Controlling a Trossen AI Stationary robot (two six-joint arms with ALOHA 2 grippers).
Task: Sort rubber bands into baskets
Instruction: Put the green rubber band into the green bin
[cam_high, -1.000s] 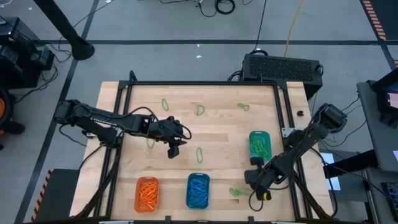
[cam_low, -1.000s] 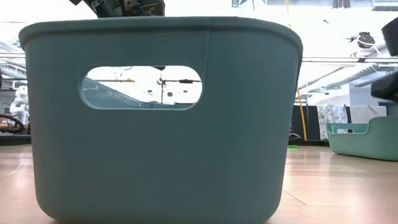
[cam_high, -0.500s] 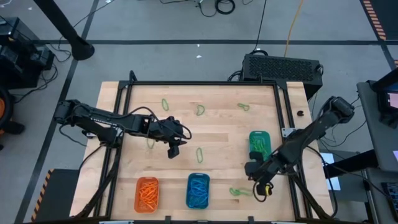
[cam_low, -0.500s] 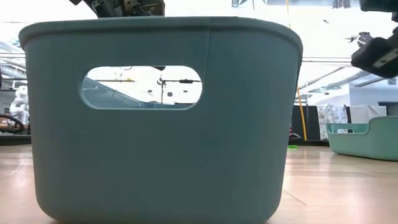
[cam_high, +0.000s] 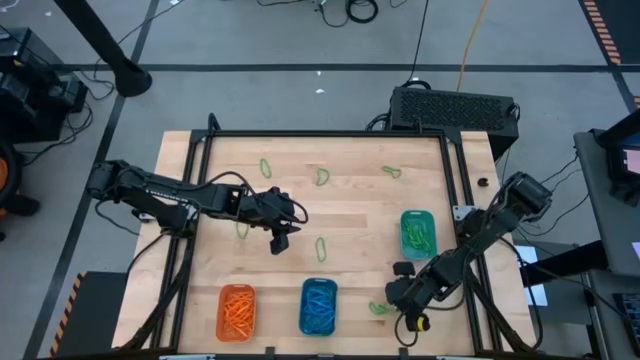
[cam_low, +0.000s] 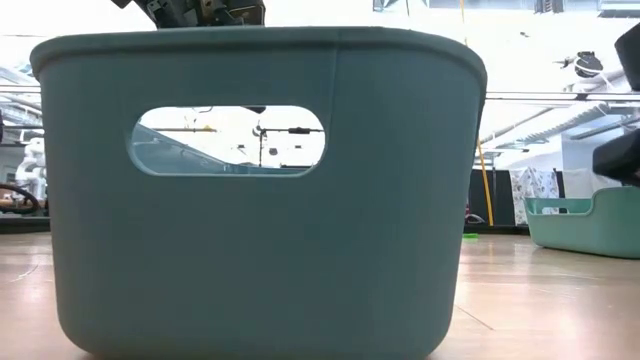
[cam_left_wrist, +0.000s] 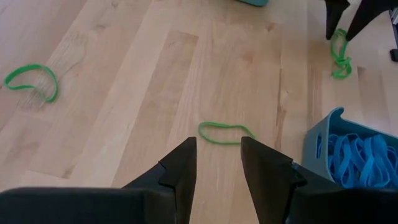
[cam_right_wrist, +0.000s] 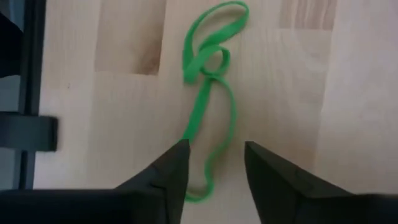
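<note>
Your right gripper (cam_right_wrist: 213, 171) has its jaws open, straddling a twisted green band (cam_right_wrist: 208, 93) lying flat on the bench (cam_high: 350, 210), just beside the blue basket (cam_high: 318, 306). Left gripper (cam_left_wrist: 217, 165) jaws are open too, empty, over another green band (cam_left_wrist: 225, 132) mid-bench. Green basket (cam_high: 418, 232) and orange basket (cam_high: 237, 311) both hold bands.

Two dark, jointed arms trailing black cables; the left tool (cam_high: 279, 243) has tapered black fingers (cam_left_wrist: 177, 171), the right tool (cam_high: 392, 291) a yellow part beside it
</note>
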